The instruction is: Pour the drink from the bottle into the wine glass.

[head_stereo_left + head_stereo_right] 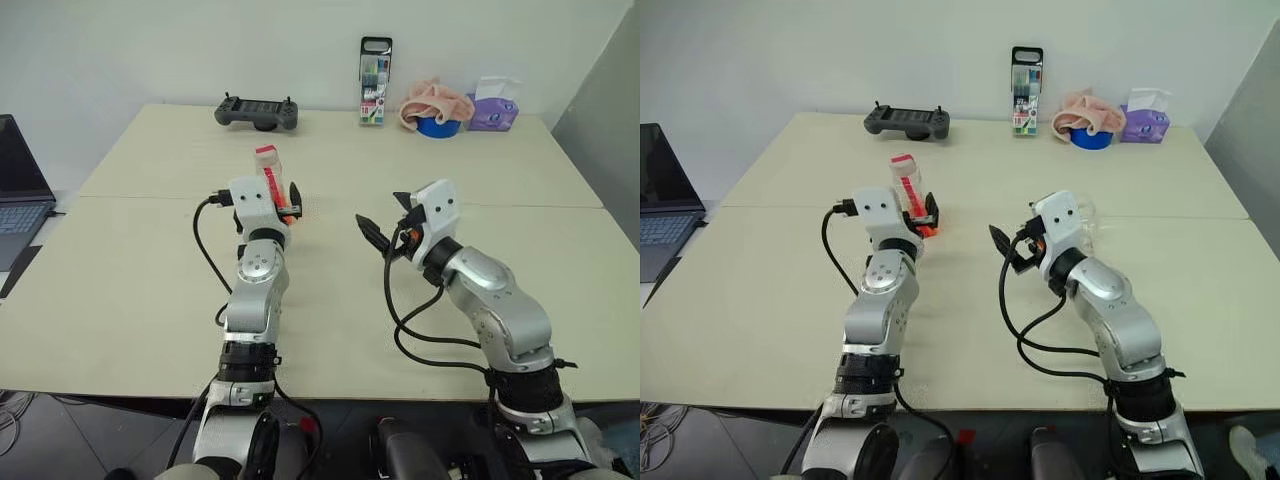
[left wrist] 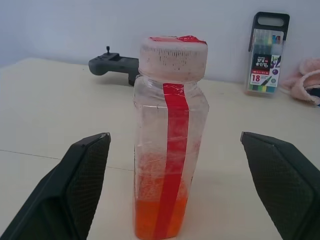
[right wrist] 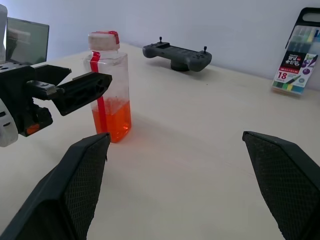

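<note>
My left claw (image 2: 175, 190) gapes wide around the slim clear plastic bottle (image 2: 169, 145), centre frame, untouched; my right claw (image 3: 180, 185) gapes too.

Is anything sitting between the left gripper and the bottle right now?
Nothing visible. The left gripper is open, and the bottle stands upright on the table straight ahead of it, between its two fingers, with bare tabletop in front. The cap is on.

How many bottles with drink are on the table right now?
1. The bottle stands upright on the table, just ahead of the left gripper, between its open jaws. Another may hide behind the arms.
</note>
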